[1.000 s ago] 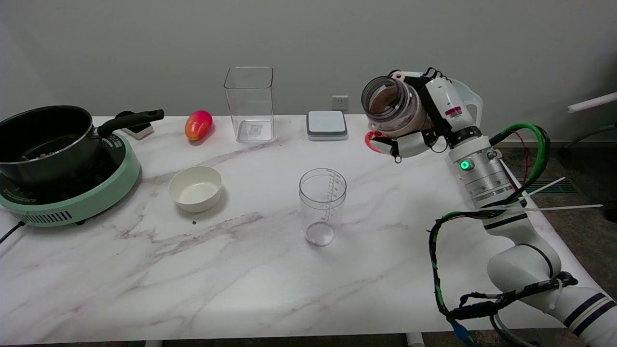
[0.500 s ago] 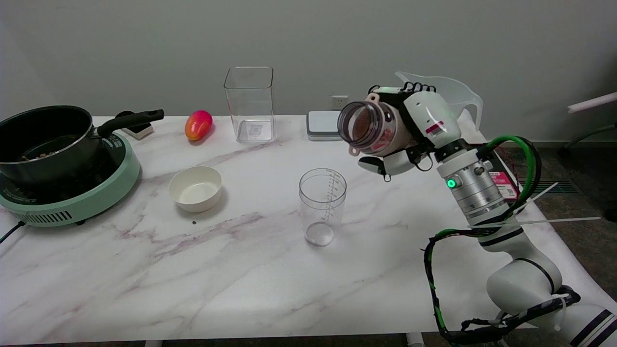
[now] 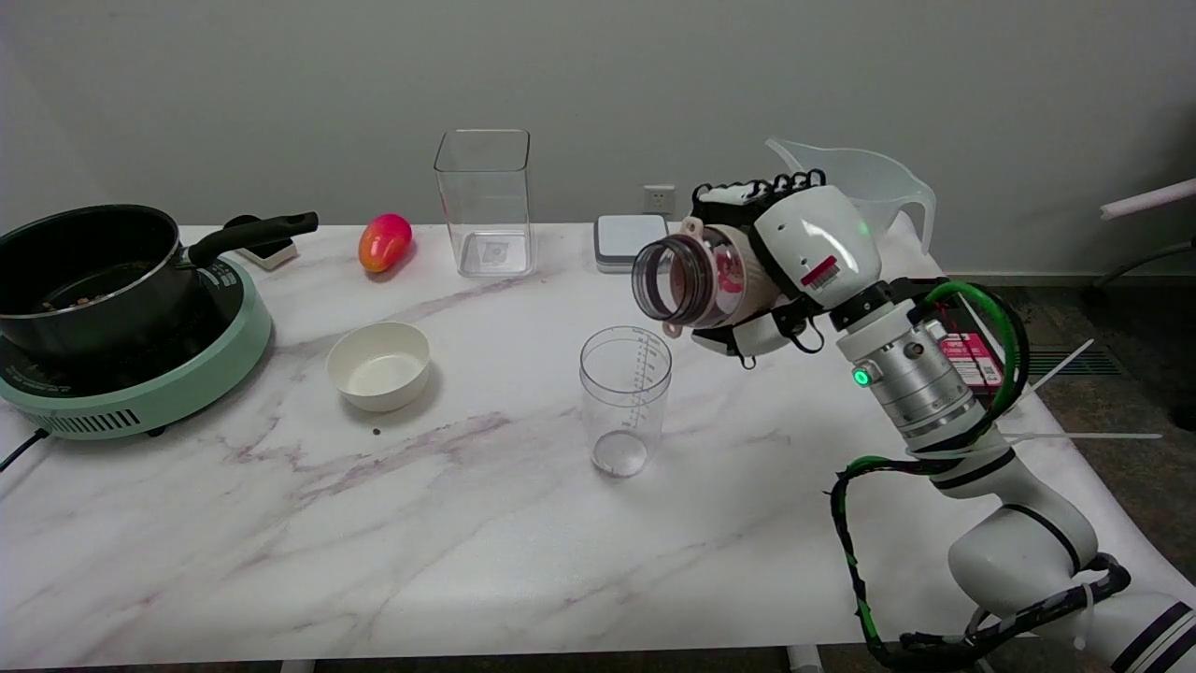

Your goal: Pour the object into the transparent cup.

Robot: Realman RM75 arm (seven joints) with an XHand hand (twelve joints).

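Tilting jar [image 3: 696,280] in right hand [image 3: 794,257]

Single head view, high above the table's [image 3: 467,523] near edge, facing the far wall [image 3: 280,75]

We see a glossy marble-patterned table [image 3: 467,523], a clear plastic measuring cup [image 3: 625,397] — smooth — and a matt white bowl [image 3: 378,365].
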